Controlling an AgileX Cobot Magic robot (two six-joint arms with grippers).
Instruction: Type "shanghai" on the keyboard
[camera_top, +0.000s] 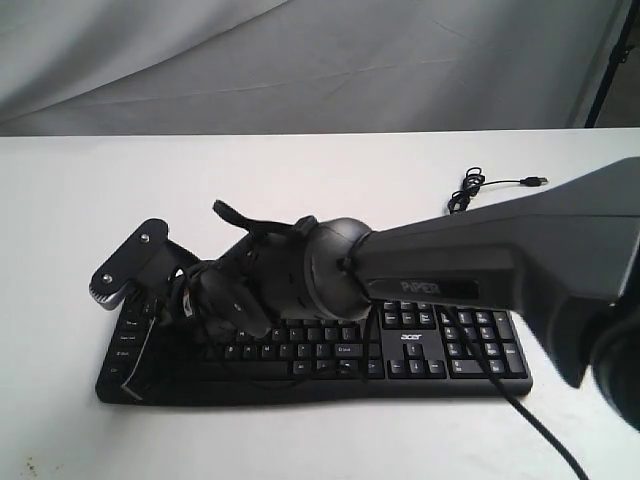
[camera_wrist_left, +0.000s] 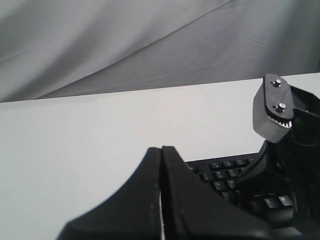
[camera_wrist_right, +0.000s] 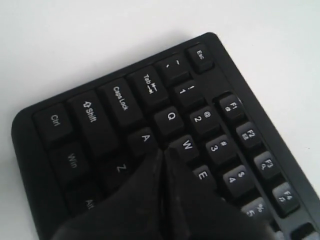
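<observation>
- Because the right gripper (camera_wrist_right: 162, 151), fingers pinched shut, points between A and W, it could clip a neighbour instead of S.
- The keyboard (camera_wrist_right: 120, 97) lies beneath its tip.
- The left gripper (camera_wrist_left: 161, 150), also shut, hangs nearby.

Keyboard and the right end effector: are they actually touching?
Cannot tell. In the right wrist view the shut right end effector overlaps the keyboard between A and W, hiding any contact or gap.

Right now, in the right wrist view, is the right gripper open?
No, the right gripper is shut, both halves pressed together, its tip over the keyboard between the A key and W key.
</observation>
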